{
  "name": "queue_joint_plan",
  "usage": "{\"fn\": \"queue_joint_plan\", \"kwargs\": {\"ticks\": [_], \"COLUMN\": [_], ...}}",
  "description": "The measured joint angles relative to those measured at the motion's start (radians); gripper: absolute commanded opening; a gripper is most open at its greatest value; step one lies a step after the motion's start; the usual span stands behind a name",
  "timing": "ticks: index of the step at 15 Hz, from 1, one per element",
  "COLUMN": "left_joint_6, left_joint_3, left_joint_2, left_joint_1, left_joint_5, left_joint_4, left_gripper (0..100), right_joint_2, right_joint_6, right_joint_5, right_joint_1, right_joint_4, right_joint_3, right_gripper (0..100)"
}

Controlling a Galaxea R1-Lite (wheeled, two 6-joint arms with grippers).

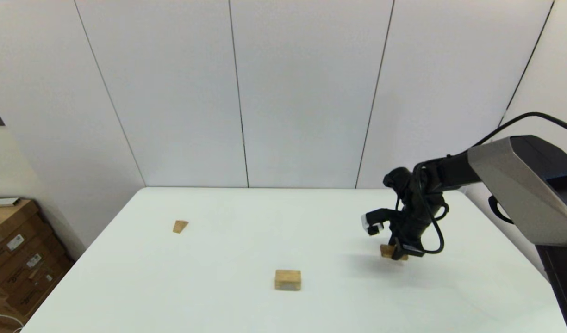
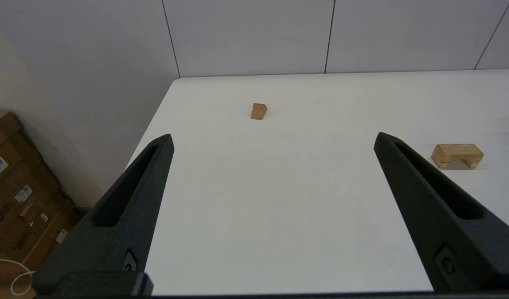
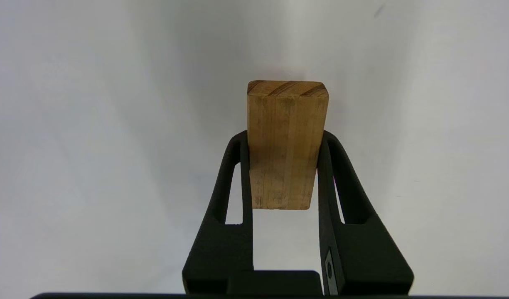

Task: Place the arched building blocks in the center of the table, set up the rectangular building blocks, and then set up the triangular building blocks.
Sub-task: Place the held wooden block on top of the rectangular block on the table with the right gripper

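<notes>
Grey panelled wall [image 1: 283, 92], labelled cardboard boxes [image 1: 19, 259] by it, perhaps a white cable [image 2: 17, 276]

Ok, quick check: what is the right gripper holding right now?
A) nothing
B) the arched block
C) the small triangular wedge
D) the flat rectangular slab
D: the right gripper is shut on the rectangular slab, its fingers pressing both long sides, while the arched block and triangular wedge sit free on the table.
</notes>
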Motion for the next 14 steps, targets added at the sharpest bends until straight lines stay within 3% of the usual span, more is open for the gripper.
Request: {"fn": "queue_joint_plan", "kwargs": {"ticks": [7,10,14], "left_joint_6": [0.0,0.0,0.0], "left_joint_3": [0.0,0.0,0.0], "left_joint_2": [0.0,0.0,0.0], "left_joint_1": [0.0,0.0,0.0], "left_joint_5": [0.0,0.0,0.0], "left_joint_4": [0.0,0.0,0.0], "left_gripper": [100,100,100], "right_joint_2": [-0.131,-0.141,-0.087], "right_joint_6": [0.125,0.218,0.337], "right_joint_5": [-0.006,-0.007,-0.01], "right_joint_1": [0.207,0.319,0.44], "right_joint_4": [0.07,0.095,0.226], "right_joint_3": [0.0,-0.048,-0.198], "right_gripper": [0,0,0]}}
